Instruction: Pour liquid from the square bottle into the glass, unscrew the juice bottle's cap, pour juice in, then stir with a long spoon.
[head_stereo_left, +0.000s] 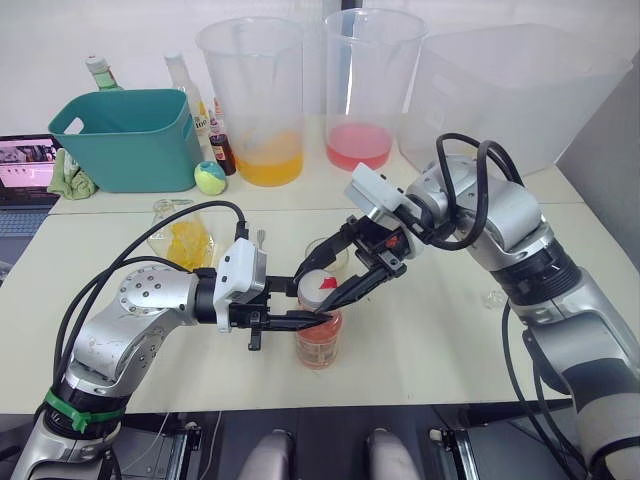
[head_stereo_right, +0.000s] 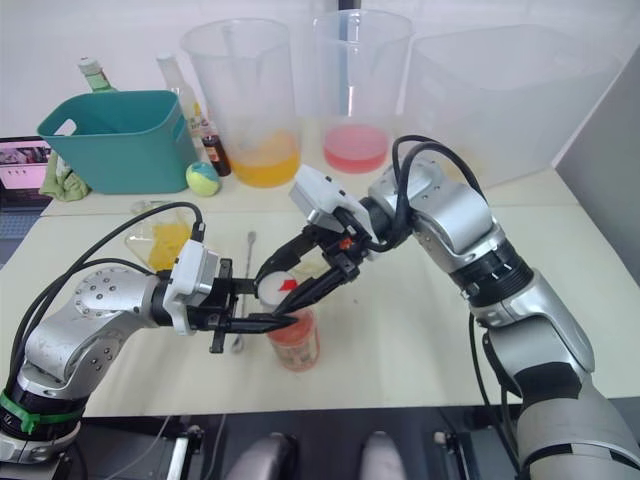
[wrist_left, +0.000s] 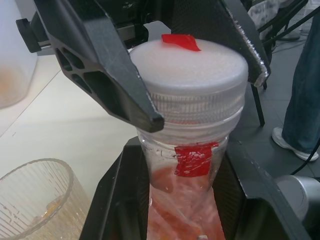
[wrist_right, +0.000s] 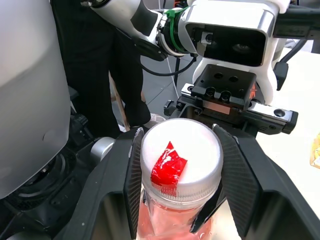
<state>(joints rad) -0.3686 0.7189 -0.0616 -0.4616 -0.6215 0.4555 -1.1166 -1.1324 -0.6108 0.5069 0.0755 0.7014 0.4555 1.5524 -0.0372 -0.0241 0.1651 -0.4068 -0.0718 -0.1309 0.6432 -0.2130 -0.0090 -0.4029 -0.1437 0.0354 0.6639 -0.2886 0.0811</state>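
juice bottle (head_stereo_left: 318, 340) label hidden by fingers | upright, cap (wrist_right: 181, 159) on top | left gripper (head_stereo_left: 318, 318) clamps the neck | right gripper (wrist_right: 181, 200) opens around cap

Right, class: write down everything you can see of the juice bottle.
The juice bottle is slim clear plastic holding pink-red liquid. It stands upright on the table, beside the glass. A red sticker marks its neck. Its white ribbed cap, with a red mark on top, is still on. The left gripper clamps its neck below the cap; the right gripper opens around the cap from the side.
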